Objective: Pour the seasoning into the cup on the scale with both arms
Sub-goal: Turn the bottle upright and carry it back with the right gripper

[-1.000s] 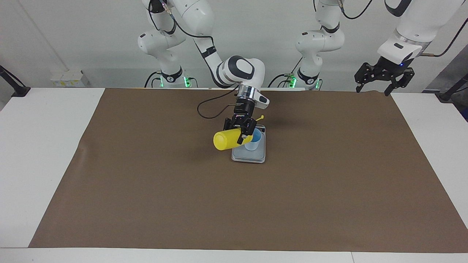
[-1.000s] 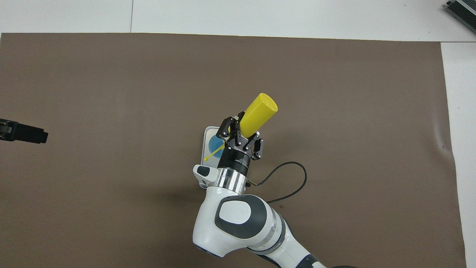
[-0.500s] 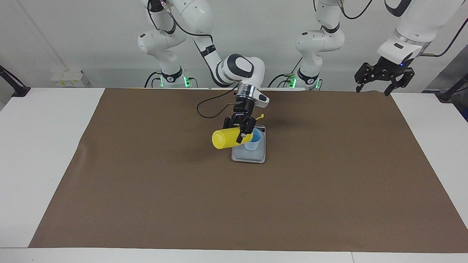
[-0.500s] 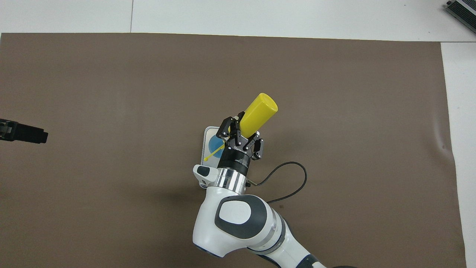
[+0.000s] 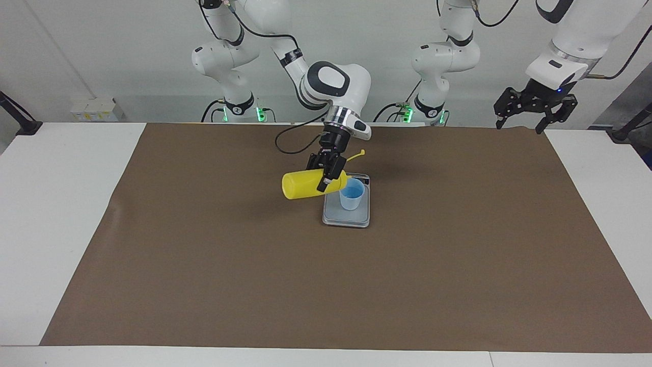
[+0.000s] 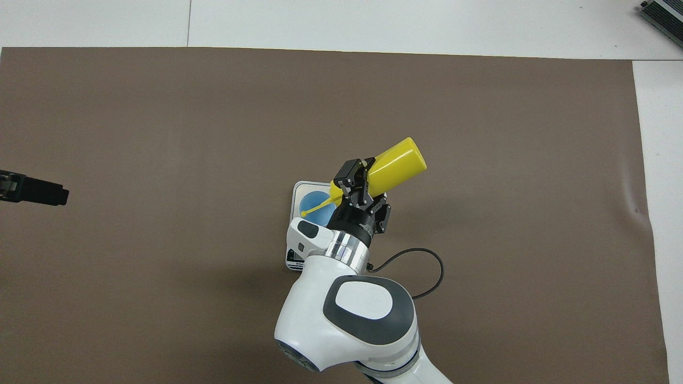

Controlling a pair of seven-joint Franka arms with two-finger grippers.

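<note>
My right gripper (image 5: pixel 326 178) is shut on the seasoning (image 5: pixel 305 184), a yellow squeeze bottle held about level in the air. The bottle's nozzle end points at the light blue cup (image 5: pixel 351 194), and its thin yellow strap (image 5: pixel 356 154) sticks out above the cup. The cup stands upright on the silver-grey scale (image 5: pixel 333 217). In the overhead view the right gripper (image 6: pixel 358 175) grips the seasoning (image 6: pixel 400 162) near its nozzle, beside the cup (image 6: pixel 314 210) on the scale (image 6: pixel 299 188). My left gripper (image 5: pixel 535 106) waits open, raised at the left arm's end of the table, and shows in the overhead view (image 6: pixel 33 188).
A brown mat (image 5: pixel 204 265) covers most of the white table (image 5: pixel 61 204). A black cable (image 5: pixel 288 148) loops down from the right arm over the mat. Small white boxes (image 5: pixel 94 108) sit by the wall at the right arm's end.
The right gripper rose and drew the bottle back toward the right arm's end, tilting it from nozzle-down to about level. The cup is now less covered. The left arm stayed still.
</note>
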